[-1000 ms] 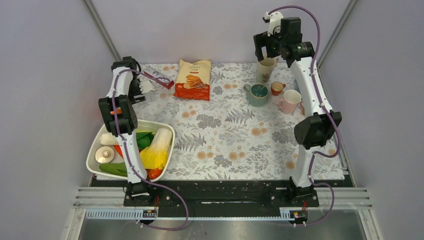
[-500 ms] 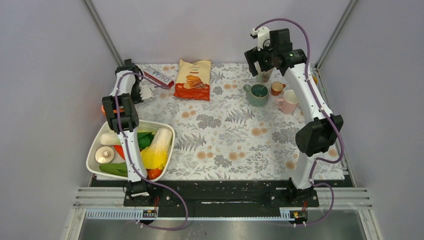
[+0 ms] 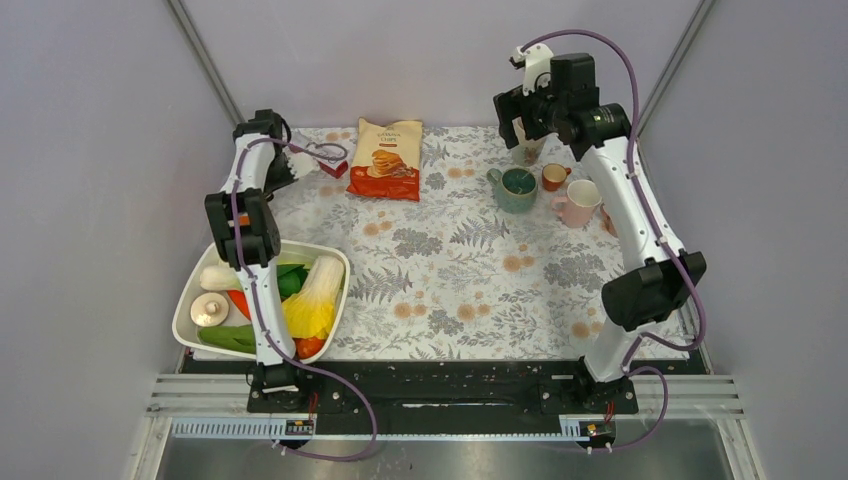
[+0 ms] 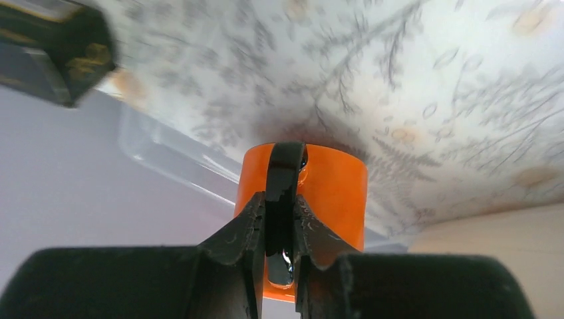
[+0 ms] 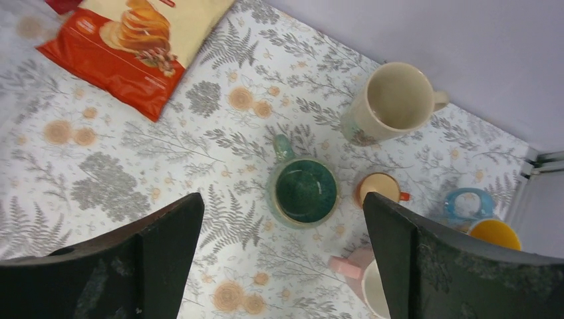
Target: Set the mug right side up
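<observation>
Over the fern-printed tablecloth [image 3: 450, 290], the left gripper [image 4: 281, 199] is closed on the glossy orange mug [image 4: 336, 193] by its black handle [image 4: 284, 169], the right gripper [image 5: 282, 199] wide open.

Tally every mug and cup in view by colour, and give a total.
Cream: 1, the cream mug
Green: 1, the green mug
Pink: 1, the pink mug
Blue: 1, the blue mug, yellow inside
Orange: 2, the small orange cup and the orange mug, pinched by its black handle in the left hand
Total: 6
</observation>
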